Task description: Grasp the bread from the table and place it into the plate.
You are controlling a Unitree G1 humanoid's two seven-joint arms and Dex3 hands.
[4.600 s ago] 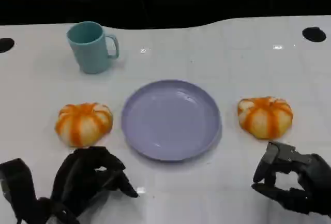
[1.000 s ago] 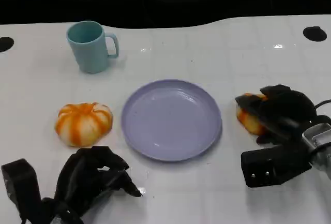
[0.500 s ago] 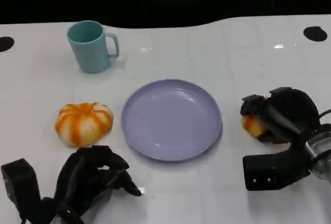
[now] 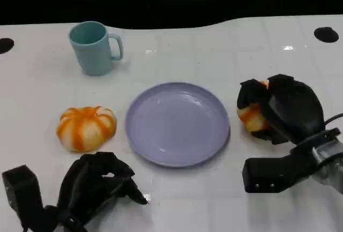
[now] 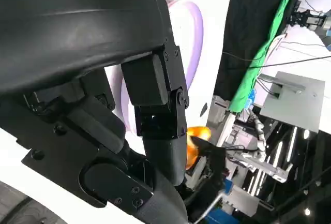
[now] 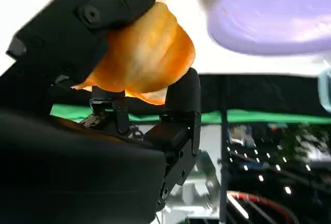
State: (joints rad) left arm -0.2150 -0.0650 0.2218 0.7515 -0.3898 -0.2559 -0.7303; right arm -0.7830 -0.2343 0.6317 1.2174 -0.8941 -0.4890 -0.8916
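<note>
Bright overhead light, small glare spots on the glossy table (image 4: 225,55), dark backdrop.

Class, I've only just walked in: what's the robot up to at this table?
The robot's right hand grips one orange-striped bread roll just to the right of the purple plate, which holds nothing yet. A second roll lies on the table to the plate's left, untouched. The left hand hovers near the table's front edge, fingers curled, holding nothing. A teal mug stands at the back.
</note>
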